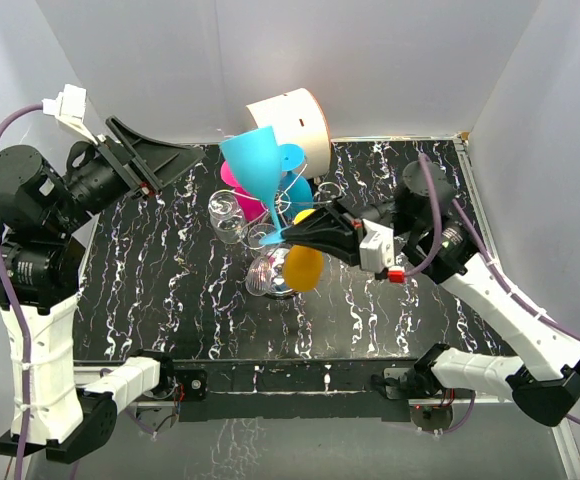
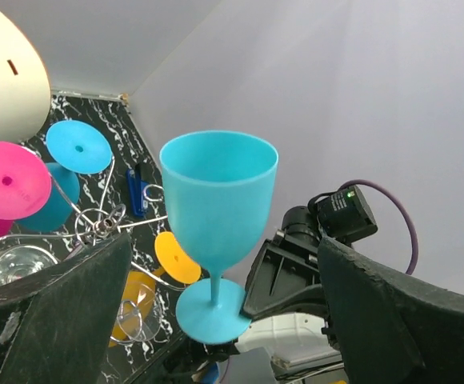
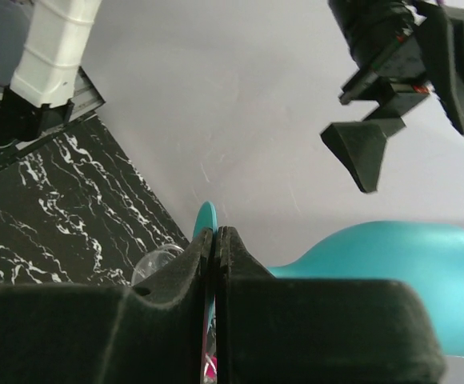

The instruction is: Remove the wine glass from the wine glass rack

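Currently my right pincer (image 3: 214,240) is clamping the foot of the turquoise wine glass (image 2: 218,204), holding it bowl-up above the wine glass rack (image 2: 98,222); my left pincer (image 1: 175,168) is gaping wide, empty.

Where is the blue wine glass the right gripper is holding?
Top view, centre back: the blue wine glass is raised over the wine glass rack, its foot pinched in the right gripper, just in front of the white drum.

Pinches the turquoise wine glass (image 1: 255,165) by its foot with the right gripper (image 1: 288,233), tilted over the wine glass rack (image 1: 270,280).
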{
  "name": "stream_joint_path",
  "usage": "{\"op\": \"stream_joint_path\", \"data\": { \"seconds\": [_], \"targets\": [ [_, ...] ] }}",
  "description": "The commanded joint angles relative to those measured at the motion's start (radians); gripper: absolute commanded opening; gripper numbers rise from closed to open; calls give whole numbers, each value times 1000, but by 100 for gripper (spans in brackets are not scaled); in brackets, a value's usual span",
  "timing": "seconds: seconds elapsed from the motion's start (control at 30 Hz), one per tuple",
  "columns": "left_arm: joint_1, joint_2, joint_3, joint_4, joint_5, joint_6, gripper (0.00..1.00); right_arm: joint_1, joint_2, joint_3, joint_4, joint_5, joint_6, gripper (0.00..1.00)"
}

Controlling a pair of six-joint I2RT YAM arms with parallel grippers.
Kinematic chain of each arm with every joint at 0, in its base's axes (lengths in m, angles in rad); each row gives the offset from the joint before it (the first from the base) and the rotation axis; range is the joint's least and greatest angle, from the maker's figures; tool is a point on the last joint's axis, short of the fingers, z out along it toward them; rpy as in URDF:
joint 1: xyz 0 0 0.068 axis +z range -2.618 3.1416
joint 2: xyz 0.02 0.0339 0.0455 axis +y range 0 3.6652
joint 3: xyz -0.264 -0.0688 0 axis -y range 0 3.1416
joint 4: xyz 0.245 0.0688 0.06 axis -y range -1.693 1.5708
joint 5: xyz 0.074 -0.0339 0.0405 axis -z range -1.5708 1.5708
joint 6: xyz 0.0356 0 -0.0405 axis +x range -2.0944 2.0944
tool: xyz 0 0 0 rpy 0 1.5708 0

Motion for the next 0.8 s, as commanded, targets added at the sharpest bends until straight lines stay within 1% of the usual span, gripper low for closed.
{"op": "stream_joint_path", "data": {
  "seconds": [0.0, 0.07, 0.13, 0.33, 0.43, 0.57, 0.77],
  "targets": [
    [5, 8, 27, -34, 37, 10, 98, 94, 8, 79, -246, 109, -273, 0],
    [5, 8, 42, -51, 35, 18, 97, 141, 19, 117, -339, 173, -353, 0],
    [5, 7, 61, -98, 17, 43, 97, 186, 19, 131, -390, 237, -408, 0],
    [5, -26, 46, -214, -19, 96, 92, 281, -12, 110, -443, 327, -488, 0],
    [5, -42, 30, -245, -9, 112, 87, 325, -22, 98, -499, 362, -532, 0],
    [5, -57, 26, -303, 19, 131, 80, 377, -65, 31, -508, 418, -561, 0],
    [6, -85, -73, -353, 141, 131, 66, 429, -120, -44, -496, 471, -614, 0]
  ]
}}
